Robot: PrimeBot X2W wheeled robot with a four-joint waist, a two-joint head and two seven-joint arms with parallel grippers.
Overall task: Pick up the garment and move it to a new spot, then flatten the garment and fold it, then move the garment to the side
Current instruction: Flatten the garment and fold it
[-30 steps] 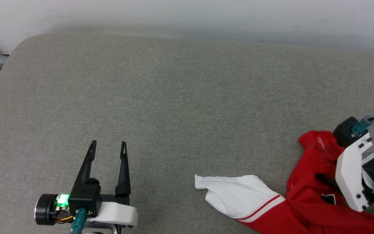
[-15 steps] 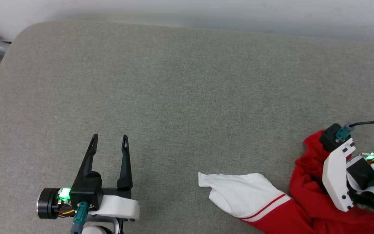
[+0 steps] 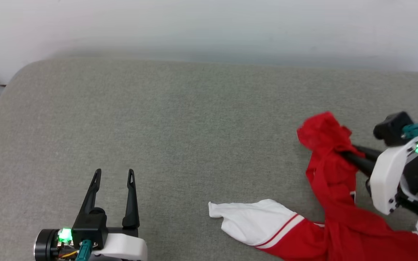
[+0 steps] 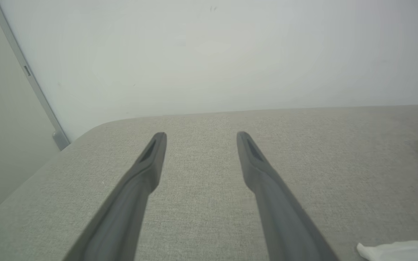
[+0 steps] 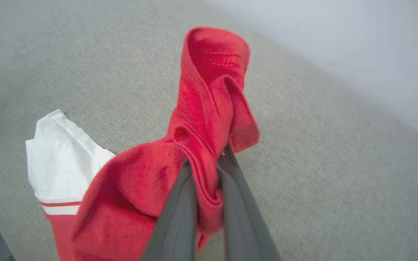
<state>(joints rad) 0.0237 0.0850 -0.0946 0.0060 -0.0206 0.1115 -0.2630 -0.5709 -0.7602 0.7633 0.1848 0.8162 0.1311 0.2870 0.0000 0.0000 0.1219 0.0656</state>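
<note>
**1. Head view**
- Chg vs. prior frames: the R gripper (image 3: 345, 155) was spread and sunk in the heap at near right. It is now clenched on a red fold of the garment (image 3: 334, 203).
- That fold is pulled up and leftward. A strand of fabric hangs from the pinch down to the rest.
- The whole frame has shifted, i.e. the camera moved. Do not read that as object travel.
- The white sleeve (image 3: 252, 221) lies flat at near centre, as before.
- Meaning: grasp made, pick-up step under way. Move to new spot, flatten and fold are not yet done.
- Garment posn: near right on the grey padded surface (image 3: 194, 119). Most of it rests there and runs off the near edge of the frame.
- R arm pose: enters from the right, fingers pointing left, tilted downward.
- L gripper (image 3: 114, 172): near left, fingers pointing far, released, nothing between them. Well apart from the garment; no chg.

**2. Left wrist view**
- L gripper fingers stand wide apart over bare padded surface, aimed at the far wall (image 4: 209, 54).
- Sleeve tip shows at the lower right corner.
- A red scrap shows at the right edge.

**3. Right wrist view**
- R gripper fingers sit close together w/ a bunched red fold squeezed between them.
- The fold loops up past the tips.
- The white sleeve w/ red-white trim lies lower left, on the padded surface.
</note>
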